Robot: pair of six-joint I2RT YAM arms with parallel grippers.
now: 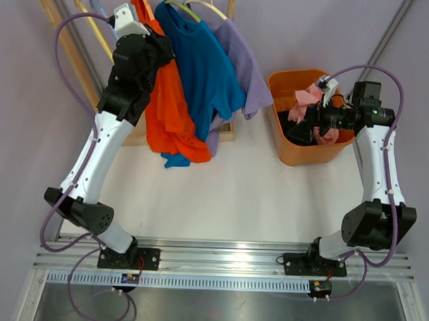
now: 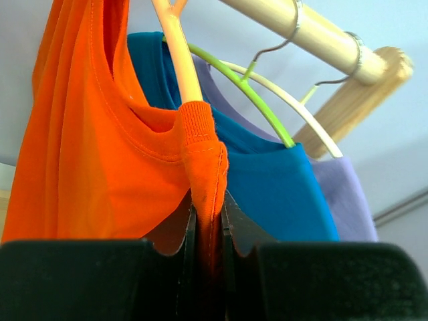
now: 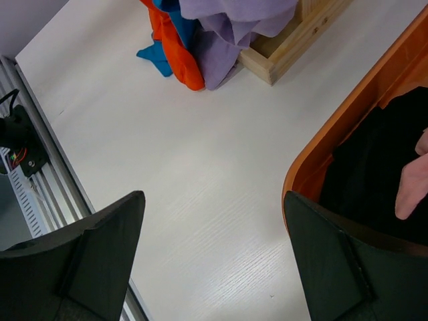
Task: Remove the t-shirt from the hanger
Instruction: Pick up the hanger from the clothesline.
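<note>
Left pincer point(image 2: 208, 224) clamps orange t-shirt point(image 2: 100, 167), collar bunched

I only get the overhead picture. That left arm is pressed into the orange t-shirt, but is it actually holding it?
Observer: Yes. Its wrist camera shows the left fingers shut on the orange t-shirt, pinching fabric just below the neckband on its hanger.
Visitor: And the right one by the bin, is it carrying something?
Observer: No. Its wrist camera shows the right fingers wide open with nothing between them, above the table beside the orange bin.
</note>
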